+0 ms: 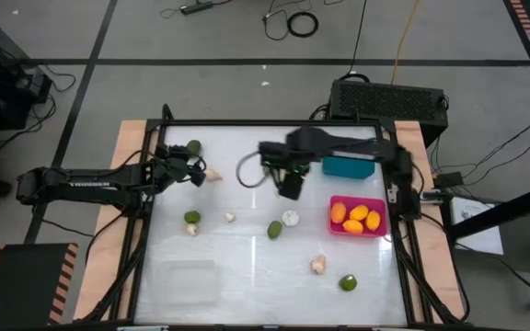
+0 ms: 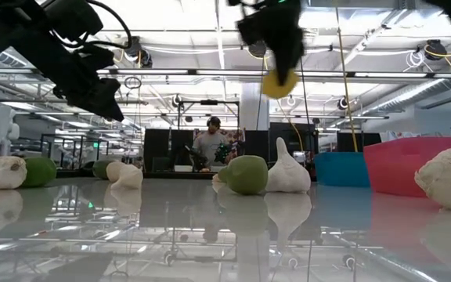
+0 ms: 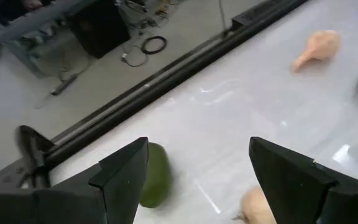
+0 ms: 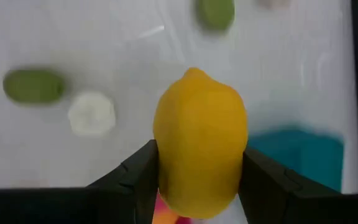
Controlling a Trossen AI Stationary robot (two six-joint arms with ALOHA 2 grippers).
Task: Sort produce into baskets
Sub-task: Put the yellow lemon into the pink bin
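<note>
My right gripper (image 1: 290, 187) is shut on a yellow lemon (image 4: 201, 143) high above the middle of the table, left of the teal basket (image 1: 348, 167). The lemon also shows in the low view (image 2: 279, 82). The pink basket (image 1: 357, 228) holds four orange fruits (image 1: 355, 217). My left gripper (image 3: 197, 174) is open and empty above the table's far left, with a lime (image 3: 153, 174) and a garlic bulb (image 3: 257, 208) lying on the table just below it. More limes (image 1: 275, 229) and garlic bulbs (image 1: 291, 218) lie loose on the table. My right gripper pinches the lemon's two long sides (image 4: 166, 155) between its two fingers, coming from above. The lemon's pointed end (image 4: 194, 73) sticks out beyond the fingertips. The lemon is lifted well clear of the table and hangs below the gripper.
A clear basket (image 1: 187, 280) stands at the near left. A lime (image 1: 348, 282) and a garlic bulb (image 1: 318, 265) lie near the front right; a lime (image 1: 192, 218) with garlic (image 1: 230, 217) lies at centre left. A person (image 2: 210, 145) stands in the room beyond the table.
</note>
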